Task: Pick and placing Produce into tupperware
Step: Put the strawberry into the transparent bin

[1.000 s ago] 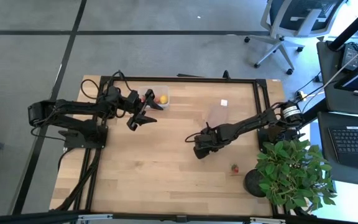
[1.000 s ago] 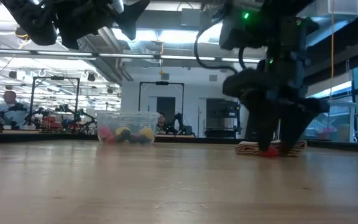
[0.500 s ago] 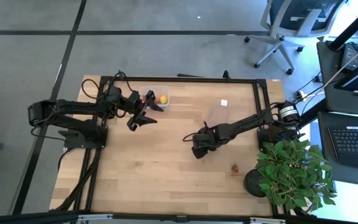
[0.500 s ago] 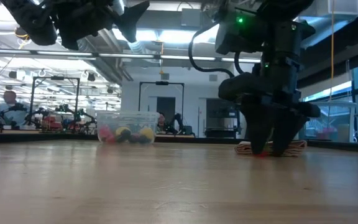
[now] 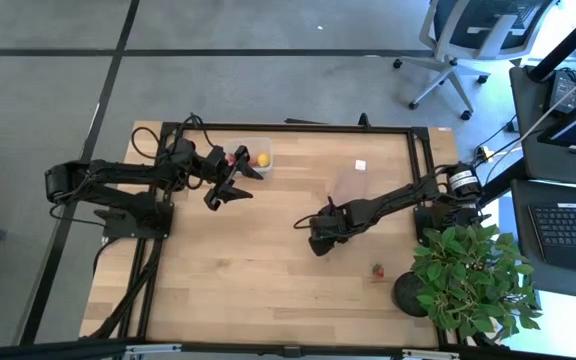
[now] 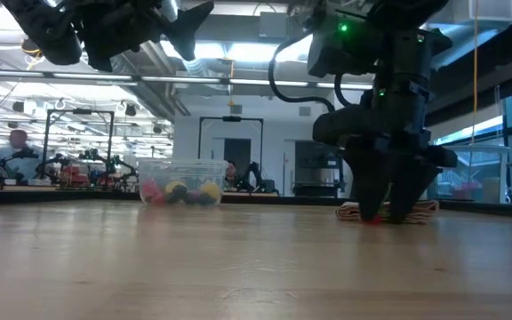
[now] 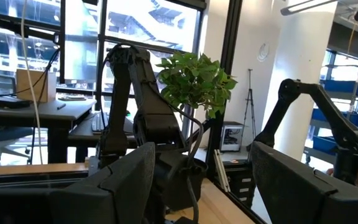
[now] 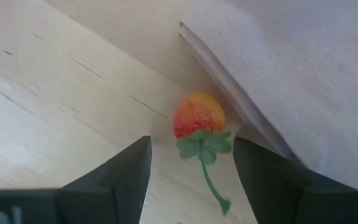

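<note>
From above, the left gripper [image 5: 230, 178] hangs with fingers spread just beside the clear tupperware [image 5: 255, 152], which already holds several fruit pieces, probably parked there out of the way, while the right gripper [image 5: 315, 236] sits low over mid-table and a second strawberry [image 5: 376, 269] lies well apart from it beside the potted plant [image 5: 468, 280]. Level with the table, the right gripper's [image 6: 388, 209] spread fingers reach down to the wood with a bit of red between their tips, in front of a folded cloth [image 6: 425, 210], and the tub [image 6: 181, 183] shows red, yellow and dark pieces. The right wrist camera explains that stance: a strawberry [image 8: 198, 116] with its green stem lies between the open fingers [image 8: 118, 180], touching the cloth's [image 8: 291, 74] edge and not yet pinched, apparently lined up for closing, while the left wrist view looks out across the room past its own parted fingers [image 7: 120, 180].
</note>
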